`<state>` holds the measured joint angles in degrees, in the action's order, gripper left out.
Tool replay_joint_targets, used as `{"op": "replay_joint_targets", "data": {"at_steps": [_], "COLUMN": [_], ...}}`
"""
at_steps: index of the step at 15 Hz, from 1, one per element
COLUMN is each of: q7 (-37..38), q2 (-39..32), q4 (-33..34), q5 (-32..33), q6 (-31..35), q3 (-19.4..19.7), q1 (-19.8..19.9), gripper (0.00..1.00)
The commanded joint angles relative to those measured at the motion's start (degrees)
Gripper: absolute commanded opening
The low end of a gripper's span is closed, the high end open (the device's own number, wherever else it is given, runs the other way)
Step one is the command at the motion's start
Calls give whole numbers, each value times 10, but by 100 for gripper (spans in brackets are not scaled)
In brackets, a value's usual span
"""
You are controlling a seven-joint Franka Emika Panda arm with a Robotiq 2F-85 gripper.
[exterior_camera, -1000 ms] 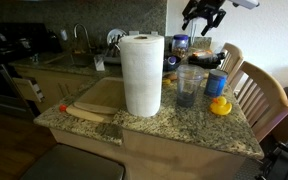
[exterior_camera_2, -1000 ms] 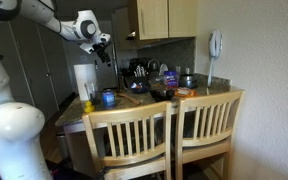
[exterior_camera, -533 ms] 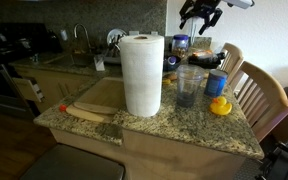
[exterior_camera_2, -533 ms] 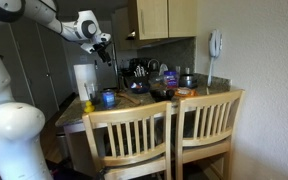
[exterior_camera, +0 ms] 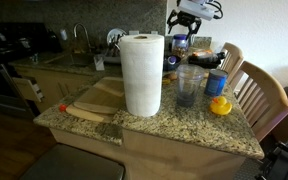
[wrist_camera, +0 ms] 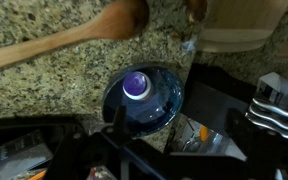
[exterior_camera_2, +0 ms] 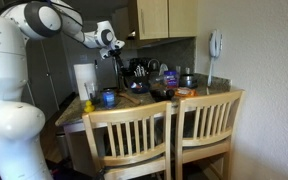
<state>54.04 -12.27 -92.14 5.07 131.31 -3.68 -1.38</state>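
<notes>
- Far left in an exterior view: wooden board (exterior_camera: 92,106) lies flat at the left corner of the surface (exterior_camera: 184,128). Flat is its stable rest, and it keeps that corner low.
- Centre: paper towel roll (exterior_camera: 142,75) stands upright on its end near the front edge. It is tall enough to hide whatever sits behind it from this camera.
- Right of the roll, top of frame: jaws spread wide with nothing between them, hanging well above the clutter. My read is that the height is there to clear the tall items.
- Under them: dark blue bowl on the surface, a purple-capped item resting inside. It fills the centre of the wrist view seen from straight above, so the jaws sit roughly over it and well apart from it.
- Further right: clear cup (exterior_camera: 189,85), blue tub (exterior_camera: 216,83) and yellow item (exterior_camera: 220,105) are grouped near the right edge. Chairs (exterior_camera: 269,95) are pushed up to the surface.
- Wrist view: wooden spoon (wrist_camera: 64,40) lies on the granite at upper left, near the bowl but not touching it.
- Exterior only: the arm (exterior_camera_2: 44,18) reaches in from upper left, with a wall phone (exterior_camera_2: 215,43) at right. The wrist view doesn't show the jaw tips clearly — the gap reads better from outside.
</notes>
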Motion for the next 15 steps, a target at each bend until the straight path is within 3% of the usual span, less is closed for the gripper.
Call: {"op": "replay_joint_targets", "data": {"at_steps": [1, 6, 9, 13, 14, 15], "q7": [2, -4, 55, 88, 68, 74], "q2": [-26, -39, -105, -190, -144, -164], "q4": [32, 41, 106, 185, 124, 141], "q5": [-6, -4, 32, 23, 20, 20], "q6": [-2, 0, -57, -120, -84, -90], "q3": [24, 31, 58, 86, 80, 86], "q1": [-19, -27, -39, -36, -38, -38], "gripper": [100, 100, 100, 100, 100, 100]}}
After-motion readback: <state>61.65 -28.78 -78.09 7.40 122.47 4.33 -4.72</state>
